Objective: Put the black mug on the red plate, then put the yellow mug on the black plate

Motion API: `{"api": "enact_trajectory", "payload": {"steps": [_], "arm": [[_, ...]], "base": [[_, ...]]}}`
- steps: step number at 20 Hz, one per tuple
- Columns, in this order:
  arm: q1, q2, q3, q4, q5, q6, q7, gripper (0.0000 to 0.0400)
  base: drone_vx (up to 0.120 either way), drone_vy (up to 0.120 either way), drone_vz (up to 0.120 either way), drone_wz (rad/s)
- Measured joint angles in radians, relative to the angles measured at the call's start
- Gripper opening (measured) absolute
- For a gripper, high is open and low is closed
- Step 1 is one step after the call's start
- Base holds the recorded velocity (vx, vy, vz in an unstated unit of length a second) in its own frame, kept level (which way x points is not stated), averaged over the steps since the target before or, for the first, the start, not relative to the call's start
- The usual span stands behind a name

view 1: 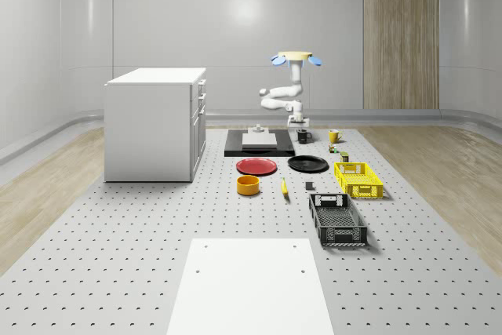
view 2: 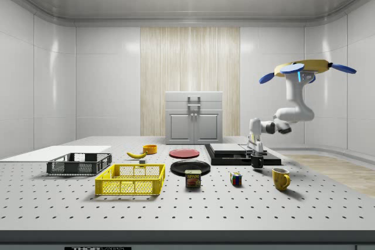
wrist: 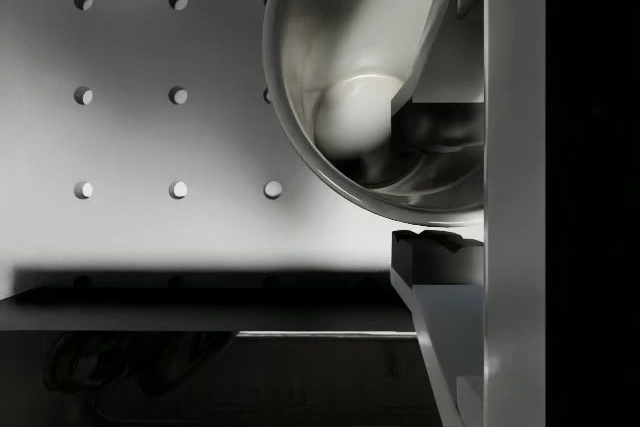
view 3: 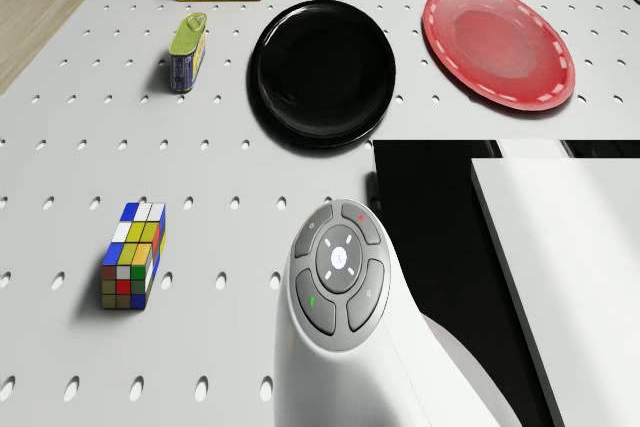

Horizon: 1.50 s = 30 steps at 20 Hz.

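The black mug [view 1: 303, 137] stands on the table beside the black slab, at the far end. The drone [view 1: 296, 58] hovers above it with the arm bent down. My gripper [view 2: 256, 151] comes down onto the mug [view 2: 257, 161] from above. In the wrist view one finger [wrist: 440, 57] is inside the mug [wrist: 340, 117] and the other finger [wrist: 436, 255] is outside its wall, the gripper [wrist: 440, 192] still open around the rim. The yellow mug [view 1: 334, 136] stands to the whole-scene view's right of it. Nearer lie the red plate [view 1: 256, 165] and black plate [view 1: 307, 164].
A black slab [view 1: 259, 149] with a white block lies beside the mug. A Rubik's cube [view 3: 132, 255] and a can [view 3: 186, 51] lie near the black plate [view 3: 322, 72]. Yellow crate [view 1: 358, 179], black crate [view 1: 337, 219], orange bowl [view 1: 248, 185], banana [view 1: 284, 187] and white cabinet [view 1: 157, 123] stand nearer.
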Motion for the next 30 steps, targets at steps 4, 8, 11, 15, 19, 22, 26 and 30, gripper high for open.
{"api": "enact_trajectory", "payload": {"steps": [4, 8, 11, 15, 19, 22, 26, 30], "arm": [[-0.001, -0.003, 0.033, -0.010, 0.033, -0.010, 0.006, 0.0111], [-0.004, -0.009, 0.050, -0.013, 0.051, -0.011, 0.010, 0.0110], [-0.006, -0.013, 0.057, -0.014, 0.058, -0.008, 0.012, 0.0110], [-0.009, -0.020, 0.062, -0.015, 0.065, -0.003, 0.015, 0.0110], [-0.011, -0.027, 0.065, -0.014, 0.070, 0.003, 0.017, 0.0110], [-0.013, -0.032, 0.066, -0.014, 0.072, 0.008, 0.019, 0.0110], [-0.016, -0.039, 0.068, -0.014, 0.076, 0.013, 0.021, 0.0110], [-0.018, -0.045, 0.069, -0.013, 0.079, 0.019, 0.023, 0.0110]], "base": [[0.000, 0.000, 0.120, 0.000], [0.080, -0.080, 0.120, 0.000], [0.120, -0.120, 0.120, 0.000], [0.120, -0.120, 0.020, 0.000], [0.120, -0.120, 0.000, 0.000], [0.120, -0.120, 0.000, 0.000], [0.120, -0.120, 0.000, 0.000], [0.120, -0.120, 0.000, 0.000]]}}
